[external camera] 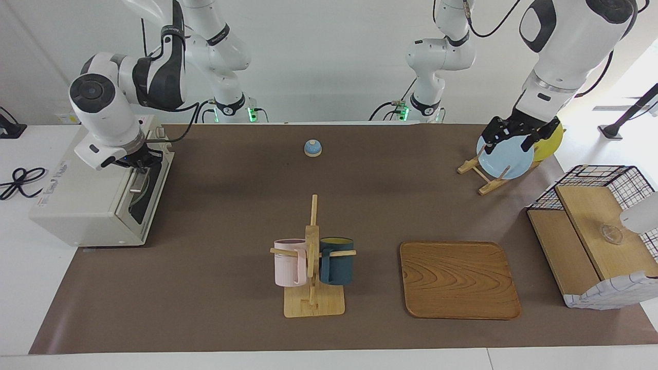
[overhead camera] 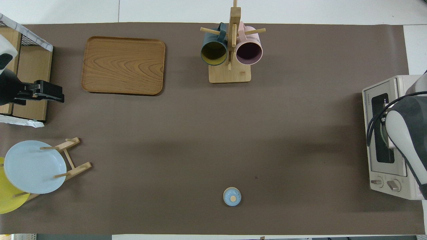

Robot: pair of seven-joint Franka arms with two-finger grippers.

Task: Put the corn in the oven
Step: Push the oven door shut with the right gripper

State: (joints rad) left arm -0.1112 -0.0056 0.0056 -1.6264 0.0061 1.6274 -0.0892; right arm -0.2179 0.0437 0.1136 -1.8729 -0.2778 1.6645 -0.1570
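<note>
The corn is not in view in either view. The cream-white oven stands at the right arm's end of the table, its dark glass door facing the middle of the table; it also shows in the overhead view. My right gripper is at the top edge of the oven door, by the metal bar handle. In the overhead view the right arm hides it. I cannot tell whether the door is shut or slightly ajar. My left gripper is open and empty, raised over the plate rack and basket at the left arm's end of the table.
A mug rack holds a pink mug and a dark blue mug. A wooden tray lies beside it. A wire-and-wood basket, a rack with a light blue plate and a yellow plate, and a small blue knobbed lid are also there.
</note>
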